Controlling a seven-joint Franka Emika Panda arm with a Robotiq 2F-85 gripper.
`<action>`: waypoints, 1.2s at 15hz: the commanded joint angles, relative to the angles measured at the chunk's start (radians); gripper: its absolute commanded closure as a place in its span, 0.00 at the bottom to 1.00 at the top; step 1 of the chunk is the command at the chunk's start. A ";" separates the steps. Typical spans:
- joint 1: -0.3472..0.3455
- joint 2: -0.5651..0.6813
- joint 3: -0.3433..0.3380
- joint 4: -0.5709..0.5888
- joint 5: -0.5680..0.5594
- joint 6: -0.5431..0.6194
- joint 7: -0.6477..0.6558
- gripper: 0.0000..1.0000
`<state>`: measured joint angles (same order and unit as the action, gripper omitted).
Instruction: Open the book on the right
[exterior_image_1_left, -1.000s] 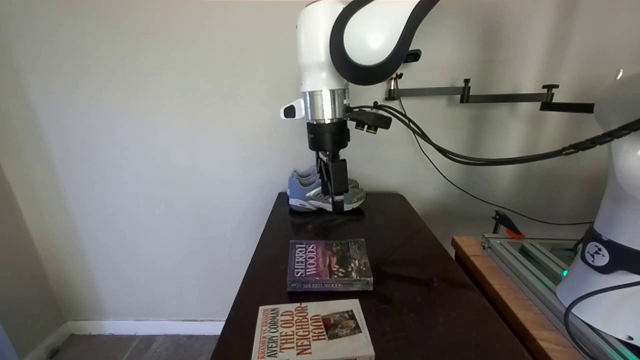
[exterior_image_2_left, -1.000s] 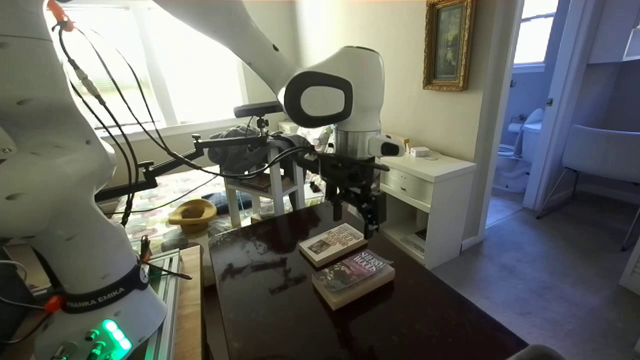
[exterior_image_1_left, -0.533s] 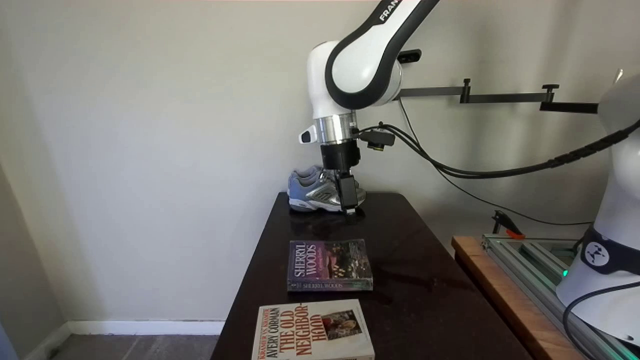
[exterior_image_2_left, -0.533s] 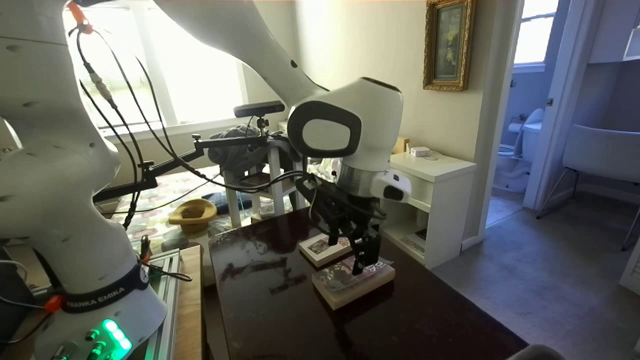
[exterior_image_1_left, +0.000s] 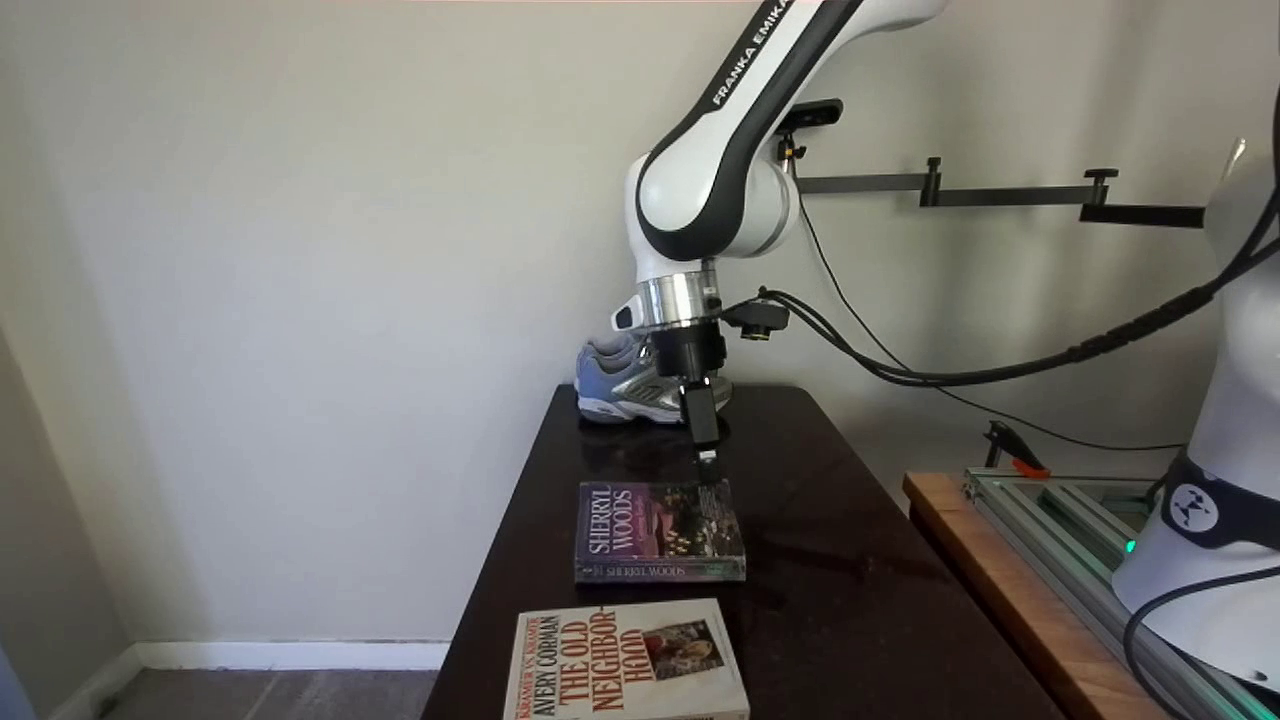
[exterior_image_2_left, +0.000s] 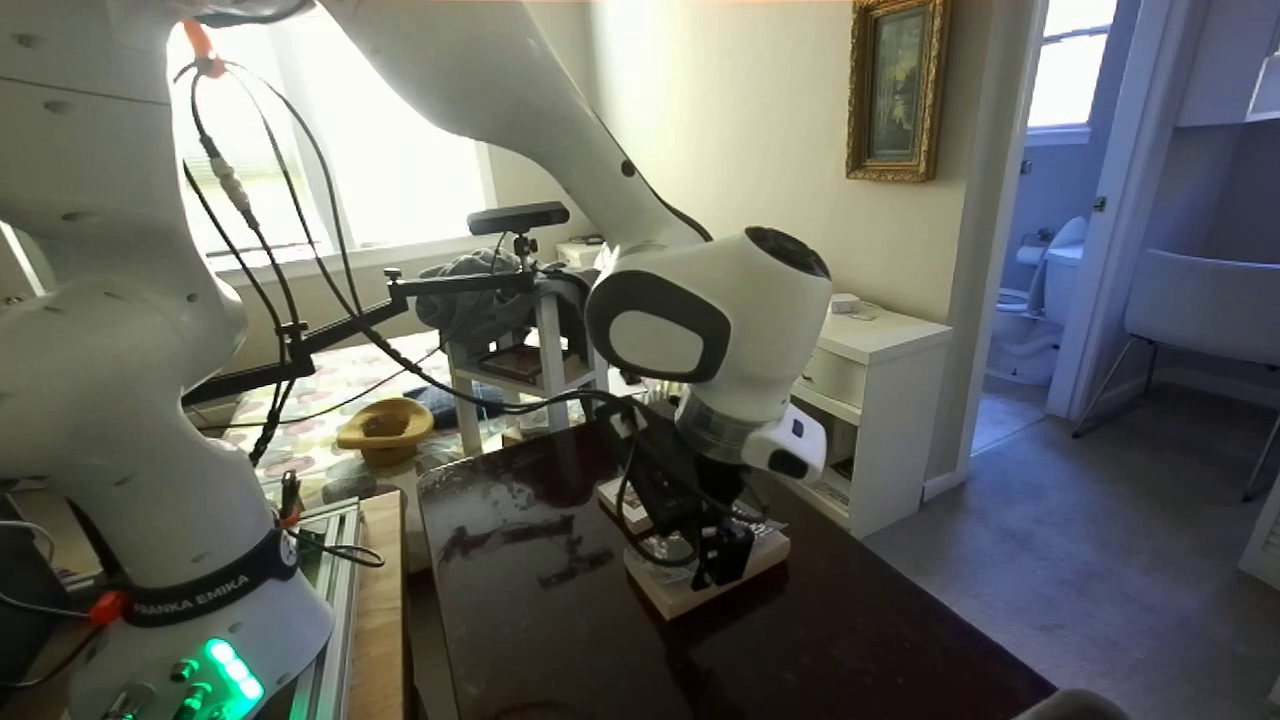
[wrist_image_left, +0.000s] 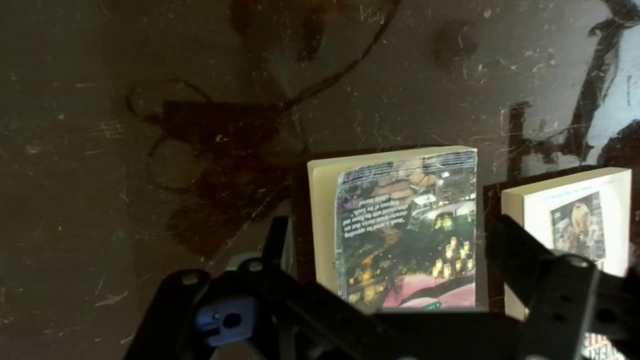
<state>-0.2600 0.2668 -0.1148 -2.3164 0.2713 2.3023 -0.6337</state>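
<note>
Dark book (wrist_image_left: 395, 225) lies closed, page edge (wrist_image_left: 324, 230) leftward in the wrist view — hand (wrist_image_left: 389, 232) spread wide over it, likely so one finger (wrist_image_left: 276, 240) can turn it open

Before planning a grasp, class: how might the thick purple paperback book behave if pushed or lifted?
The thick purple paperback book probably has a floppy cover: it looks thin and worn-edged. Its deep page block suggests noticeable weight. Lying flat on the glossy dark-brown table, it would likely slide rather than tip.
</note>
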 joint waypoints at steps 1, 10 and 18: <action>-0.053 0.062 0.051 0.048 0.132 -0.007 -0.150 0.00; -0.080 0.144 0.080 0.101 0.210 -0.002 -0.315 0.00; -0.077 0.150 0.080 0.111 0.205 0.002 -0.308 0.00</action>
<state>-0.3260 0.3923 -0.0471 -2.2283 0.4644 2.3031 -0.9219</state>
